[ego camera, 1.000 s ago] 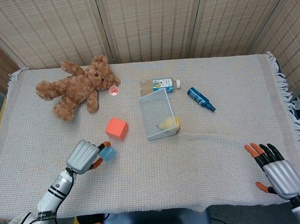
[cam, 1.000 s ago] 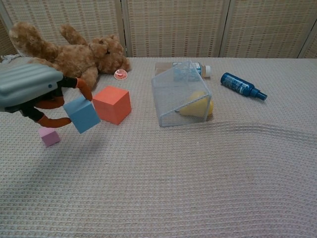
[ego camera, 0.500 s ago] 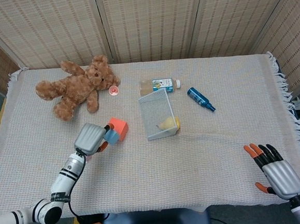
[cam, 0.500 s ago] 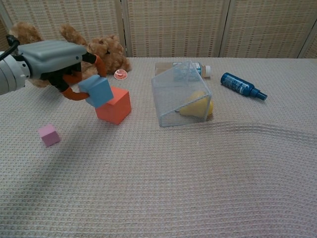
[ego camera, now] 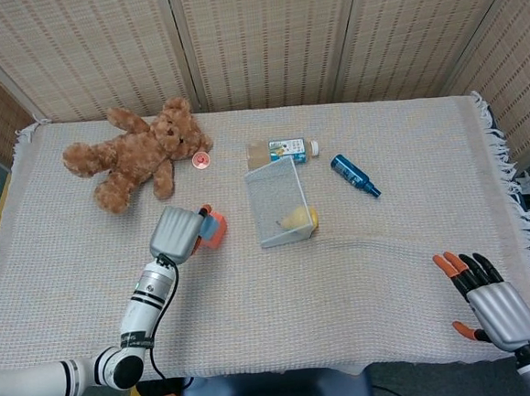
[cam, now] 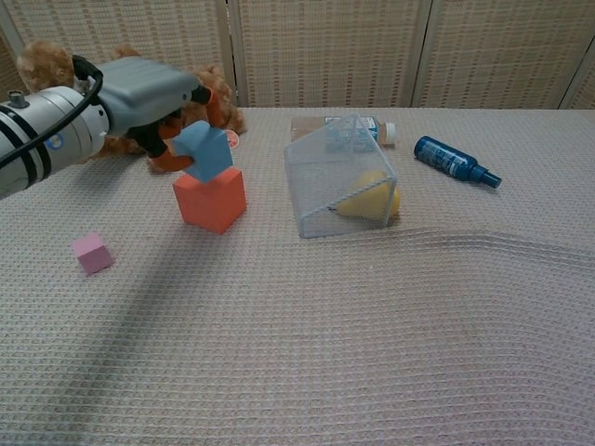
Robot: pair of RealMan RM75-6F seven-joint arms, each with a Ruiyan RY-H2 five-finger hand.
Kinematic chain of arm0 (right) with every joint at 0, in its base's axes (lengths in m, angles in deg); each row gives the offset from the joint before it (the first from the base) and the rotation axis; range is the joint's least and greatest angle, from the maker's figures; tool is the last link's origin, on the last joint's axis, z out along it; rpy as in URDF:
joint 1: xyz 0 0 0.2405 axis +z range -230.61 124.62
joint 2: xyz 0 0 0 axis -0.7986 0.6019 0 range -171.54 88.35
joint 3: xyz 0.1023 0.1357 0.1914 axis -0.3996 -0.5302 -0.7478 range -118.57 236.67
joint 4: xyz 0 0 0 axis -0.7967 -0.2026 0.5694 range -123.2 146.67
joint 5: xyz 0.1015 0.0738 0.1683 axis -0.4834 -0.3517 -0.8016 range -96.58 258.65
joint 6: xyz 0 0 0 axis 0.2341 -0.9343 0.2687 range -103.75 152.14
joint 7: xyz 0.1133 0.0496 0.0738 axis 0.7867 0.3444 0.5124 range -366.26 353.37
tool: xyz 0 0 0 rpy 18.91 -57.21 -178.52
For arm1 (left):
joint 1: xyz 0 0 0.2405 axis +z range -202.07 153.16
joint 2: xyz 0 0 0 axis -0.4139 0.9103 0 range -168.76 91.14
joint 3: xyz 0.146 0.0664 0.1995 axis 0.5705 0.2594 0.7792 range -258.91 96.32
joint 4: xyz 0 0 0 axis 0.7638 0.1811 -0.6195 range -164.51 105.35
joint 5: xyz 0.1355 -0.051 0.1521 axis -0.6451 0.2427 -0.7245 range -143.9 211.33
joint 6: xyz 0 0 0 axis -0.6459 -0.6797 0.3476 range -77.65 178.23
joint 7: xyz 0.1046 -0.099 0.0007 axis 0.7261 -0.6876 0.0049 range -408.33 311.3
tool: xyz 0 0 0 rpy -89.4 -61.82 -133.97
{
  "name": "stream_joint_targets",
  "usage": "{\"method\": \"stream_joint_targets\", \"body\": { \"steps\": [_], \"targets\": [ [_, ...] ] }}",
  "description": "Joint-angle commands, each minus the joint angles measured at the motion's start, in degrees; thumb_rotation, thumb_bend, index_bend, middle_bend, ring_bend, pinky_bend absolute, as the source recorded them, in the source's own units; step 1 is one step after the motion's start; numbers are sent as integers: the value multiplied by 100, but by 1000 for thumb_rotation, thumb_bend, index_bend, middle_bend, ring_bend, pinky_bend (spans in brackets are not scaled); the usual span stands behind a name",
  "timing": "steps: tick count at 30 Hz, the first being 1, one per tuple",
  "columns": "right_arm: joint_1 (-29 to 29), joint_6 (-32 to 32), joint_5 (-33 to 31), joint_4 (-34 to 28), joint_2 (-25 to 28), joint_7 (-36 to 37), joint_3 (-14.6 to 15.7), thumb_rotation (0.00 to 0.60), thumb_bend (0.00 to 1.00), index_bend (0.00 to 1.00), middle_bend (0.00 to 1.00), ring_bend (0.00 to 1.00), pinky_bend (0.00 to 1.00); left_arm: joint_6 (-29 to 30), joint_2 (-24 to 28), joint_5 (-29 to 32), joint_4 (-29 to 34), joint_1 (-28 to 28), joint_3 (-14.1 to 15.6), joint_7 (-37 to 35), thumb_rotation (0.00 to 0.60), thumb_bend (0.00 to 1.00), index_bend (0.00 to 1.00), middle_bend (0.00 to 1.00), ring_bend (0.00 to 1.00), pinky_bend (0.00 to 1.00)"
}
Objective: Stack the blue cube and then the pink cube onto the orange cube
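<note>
Woven beige cloth [cam: 372, 353] covers the counter from edge to edge. At the near left lies the pink cube [cam: 92, 253], alone and well apart from the rest. Far left, behind my left arm, sprawls a brown teddy bear [ego camera: 133, 158], and just right of it sits a small red-and-white disc [ego camera: 202, 160].

My left hand [cam: 153, 93] reaches in from the left, its fingers [cam: 164, 160] curled around the blue cube [cam: 204, 151]. I hold that cube tilted, right above the orange cube [cam: 211, 198]; its low corner looks to be at the orange top face, though I cannot tell if it truly touches. In the head view much of both cubes shows beside my hand.

Right of the orange cube stands a clear wedge-shaped container [cam: 339, 181] with something yellow [cam: 372, 197] inside it. Behind the container lies a clear bottle [ego camera: 282, 149] on its side, and further right a dark blue bottle [cam: 456, 161], also lying down.

At the near right corner rests my right hand [ego camera: 489, 304], its fingers [ego camera: 468, 269] spread apart with nothing in them, well away from every cube.
</note>
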Motion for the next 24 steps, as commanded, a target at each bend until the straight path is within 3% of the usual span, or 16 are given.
{"method": "stream_joint_targets", "body": {
  "steps": [1,24],
  "targets": [
    [2,5,-4,-7,14,23,-4,600,85,0,0,0,0,88,-123,246,-102,-109,-23,222,600,343,810,1000,1000,1000],
    [7,42,11,3,101,211,-15,600,85,0,0,0,0,279,-564,1083,-360,-648,-76,738,600,369,819,1000,1000,1000]
  ]
}}
